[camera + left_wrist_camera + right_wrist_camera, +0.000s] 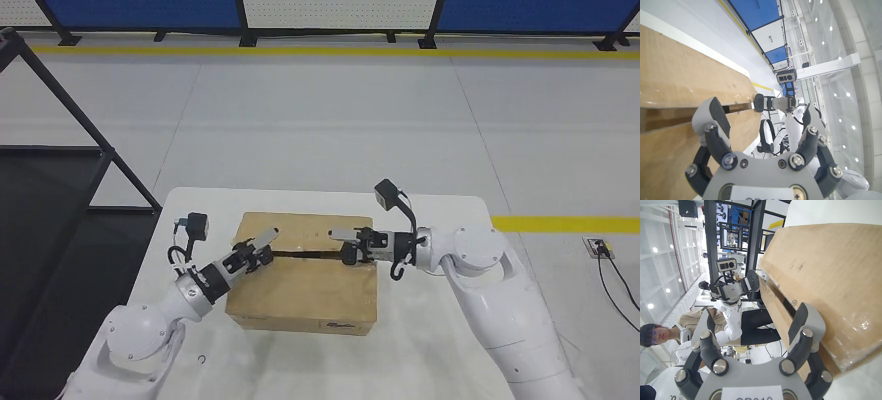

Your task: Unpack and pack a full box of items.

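Observation:
A brown cardboard box (305, 290) stands in the middle of the white table, its two top flaps nearly closed with a narrow dark gap (300, 255) along the seam. My left gripper (262, 246) is open at the seam's left end, one finger (719, 115) lying over the flap edge; the box (677, 72) runs alongside it. My right gripper (345, 243) is open at the seam's right end, one finger (800, 321) resting by the gap in the box (819, 266). Each wrist view shows the other gripper across the box: the right gripper (759, 103), the left gripper (752, 281). Whatever is inside the box is hidden.
The table (440, 330) has bare surface on both sides of the box. A small ring-like object (202, 358) lies near the front left. A black metal frame (60, 200) stands beside the table's left edge.

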{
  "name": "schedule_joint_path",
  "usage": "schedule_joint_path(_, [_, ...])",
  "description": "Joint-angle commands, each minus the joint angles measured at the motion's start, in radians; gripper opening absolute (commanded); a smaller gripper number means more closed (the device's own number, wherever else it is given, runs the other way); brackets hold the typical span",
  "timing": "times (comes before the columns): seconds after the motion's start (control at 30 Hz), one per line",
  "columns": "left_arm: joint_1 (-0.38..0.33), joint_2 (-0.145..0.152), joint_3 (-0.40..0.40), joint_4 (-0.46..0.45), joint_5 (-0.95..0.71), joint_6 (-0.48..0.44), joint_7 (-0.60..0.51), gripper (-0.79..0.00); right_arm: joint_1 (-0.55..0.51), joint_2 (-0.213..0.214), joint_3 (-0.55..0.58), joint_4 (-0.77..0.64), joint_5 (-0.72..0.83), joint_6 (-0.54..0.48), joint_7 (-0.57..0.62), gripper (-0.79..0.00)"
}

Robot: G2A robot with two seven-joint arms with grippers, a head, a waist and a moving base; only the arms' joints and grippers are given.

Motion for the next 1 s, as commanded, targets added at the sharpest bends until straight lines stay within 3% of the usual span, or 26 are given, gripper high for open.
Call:
schedule_joint_path(0.0, [0.005, 0.002, -0.040, -0.011, -0.062, -0.013, -0.011, 0.000, 0.000, 0.001, -0.005, 0.007, -0.008, -0.002, -0.006, 0.000])
schedule_joint_path(0.23, [0.074, 0.022, -0.253, -0.006, -0.192, -0.080, -0.102, 0.000, 0.002, 0.008, -0.027, 0.030, -0.051, -0.027, -0.005, 0.000])
schedule_joint_path(0.53, [0.236, 0.043, -0.502, 0.045, -0.210, -0.144, -0.185, 0.000, 0.008, 0.014, -0.055, 0.043, -0.083, -0.076, 0.000, 0.000])
schedule_joint_path(0.6, [0.266, 0.047, -0.530, 0.038, -0.206, -0.142, -0.221, 0.000, 0.009, 0.015, -0.057, 0.039, -0.091, -0.078, 0.000, 0.000])
schedule_joint_path(0.97, [0.266, 0.047, -0.530, 0.038, -0.206, -0.142, -0.221, 0.000, 0.009, 0.015, -0.057, 0.039, -0.091, -0.078, 0.000, 0.000])
